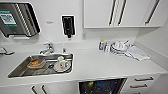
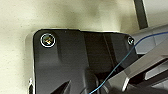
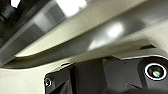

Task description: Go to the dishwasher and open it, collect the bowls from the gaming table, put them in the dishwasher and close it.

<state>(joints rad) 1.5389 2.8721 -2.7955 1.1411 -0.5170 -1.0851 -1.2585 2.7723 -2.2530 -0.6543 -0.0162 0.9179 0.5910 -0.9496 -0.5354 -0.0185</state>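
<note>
The head view looks forward and somewhat down, from standing back, at the white bench (image 1: 100,65), sink (image 1: 22,71) at lower left of the frame, open dishwasher (image 1: 102,86) at the bottom edge. Both wrist views sit pressed near pale surfaces.

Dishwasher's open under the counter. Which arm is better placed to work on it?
Right, probably. The open dishwasher sits right of centre in the head view, with the sink to its left, and the right wrist camera is close to a brushed metal band, perhaps its front.
</note>
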